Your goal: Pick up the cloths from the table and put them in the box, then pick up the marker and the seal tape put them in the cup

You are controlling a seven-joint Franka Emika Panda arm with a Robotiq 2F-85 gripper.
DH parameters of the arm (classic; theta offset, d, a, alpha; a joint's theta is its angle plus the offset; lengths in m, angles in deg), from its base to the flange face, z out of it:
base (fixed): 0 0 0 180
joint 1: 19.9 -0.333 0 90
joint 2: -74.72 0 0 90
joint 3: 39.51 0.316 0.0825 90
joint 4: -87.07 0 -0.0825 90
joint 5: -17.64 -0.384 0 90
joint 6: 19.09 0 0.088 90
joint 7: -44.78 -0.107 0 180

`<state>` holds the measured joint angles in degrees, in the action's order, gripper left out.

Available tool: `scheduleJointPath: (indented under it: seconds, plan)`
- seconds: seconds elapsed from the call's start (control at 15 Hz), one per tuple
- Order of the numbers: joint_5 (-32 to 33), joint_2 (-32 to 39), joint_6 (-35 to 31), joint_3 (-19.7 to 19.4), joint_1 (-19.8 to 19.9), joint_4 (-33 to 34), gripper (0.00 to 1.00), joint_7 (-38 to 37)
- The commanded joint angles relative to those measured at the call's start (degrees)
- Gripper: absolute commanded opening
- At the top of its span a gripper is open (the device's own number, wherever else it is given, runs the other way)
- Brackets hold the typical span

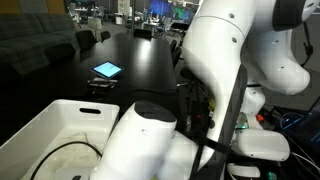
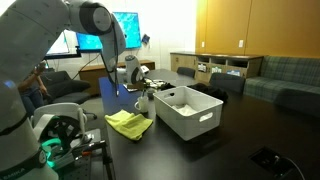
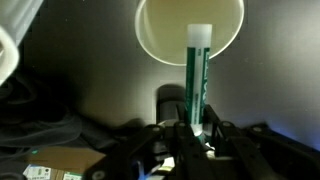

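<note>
"The marker [image 3: 198,75]: where is it?"

"In the gripper [image 3: 197,135], whose jaws are clamped on its lower end. In the wrist view the green barrel runs toward twelve o'clock, and its white cap lies over the mouth of the cup [image 3: 150,40]. Whether the cap hangs above the rim or is already inside, I cannot tell."

"So how far along is the job?"

"Partway, I judge. In an exterior view the yellow cloth [image 2: 128,124] lies on the table [image 2: 240,140], just beside the box [image 2: 195,122] at about eight o'clock from it, so that step is not done. Something pale sits inside the box. It may be the off-white cloth, but it is too small to say."

"And what is left?"

"Letting the marker go into the cup and boxing the yellow cloth. Then there is the seal tape, which I cannot pick out in any view."
</note>
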<state>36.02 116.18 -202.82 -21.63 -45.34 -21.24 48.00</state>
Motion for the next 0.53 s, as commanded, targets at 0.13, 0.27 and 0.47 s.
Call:
scheduleJointPath:
  seconds: [0.13, 0.27, 0.47]
  plan:
    - [-1.19, 0.4, -1.14, 1.02, 1.52, 0.0, 0.06, 3.74]
    - [-1.03, 0.26, -1.22, 0.87, 1.63, -0.25, 0.06, 4.39]
    - [-0.94, 0.2, -1.37, 0.32, 1.35, -0.38, 0.45, 5.04]
